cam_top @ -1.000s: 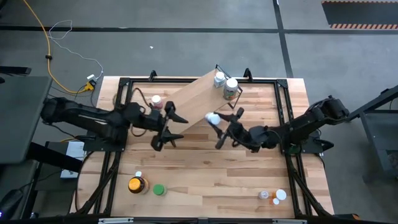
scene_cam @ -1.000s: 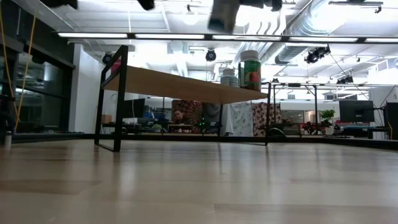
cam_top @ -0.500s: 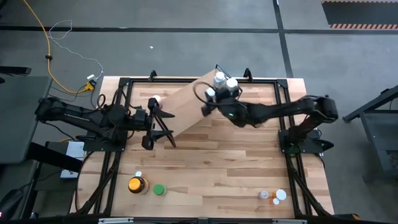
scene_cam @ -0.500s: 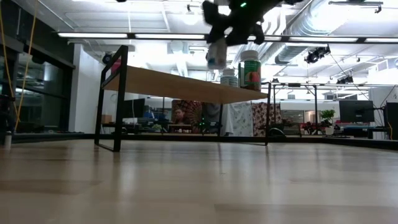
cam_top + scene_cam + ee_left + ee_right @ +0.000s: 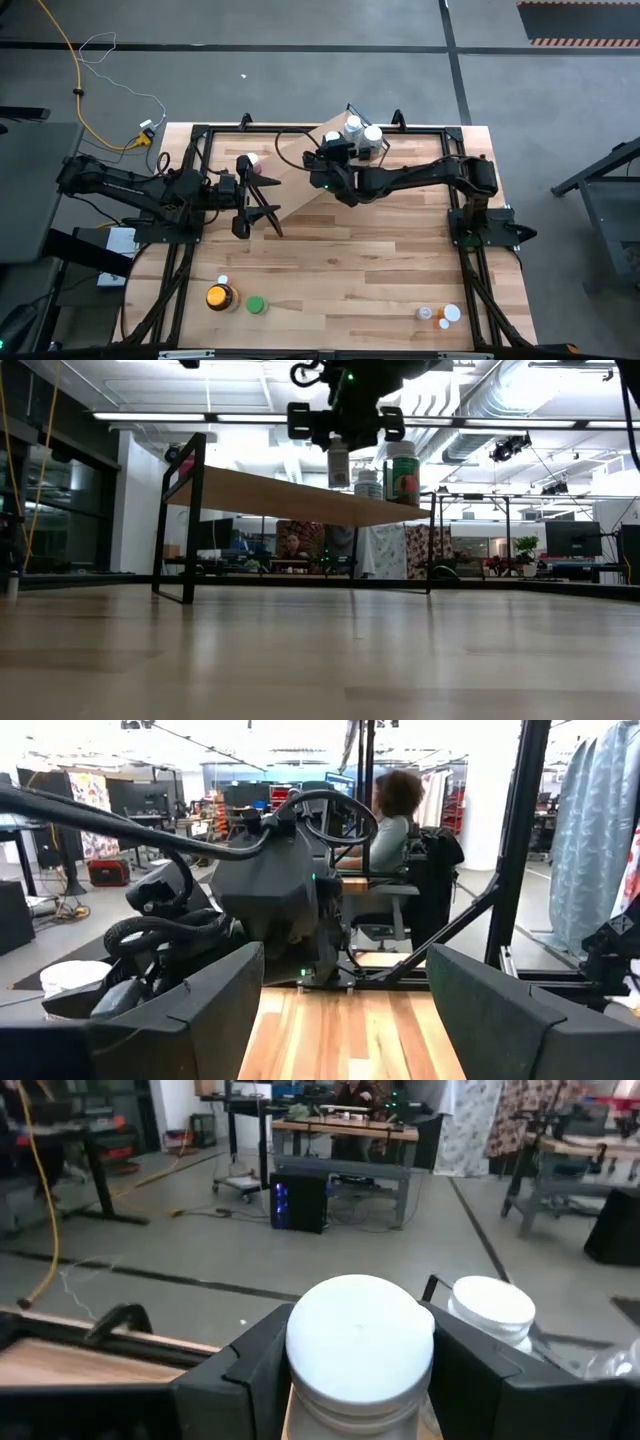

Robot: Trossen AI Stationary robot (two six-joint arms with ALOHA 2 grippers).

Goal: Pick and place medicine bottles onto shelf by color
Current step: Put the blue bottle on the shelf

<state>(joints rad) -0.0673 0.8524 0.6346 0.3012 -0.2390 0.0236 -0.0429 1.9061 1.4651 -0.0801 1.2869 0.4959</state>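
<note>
the right pincer [image 5: 339, 422] held a small white bottle [image 5: 339, 463] by its cap just above the shelf [image 5: 300, 163] beside two others; light, rigid, probably slick; left pincer [image 5: 262, 208] idled open over the desk [image 5: 340, 280].

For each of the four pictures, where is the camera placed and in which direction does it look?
High: above the table, looking down; both arms, shelf.
Low: at tabletop height, looking level under the shelf; right gripper holding a white bottle.
Left wrist: past the open left gripper toward the right arm.
Right wrist: over the gripped white bottle toward the room.
Low and right wrist share that bottle.
</note>
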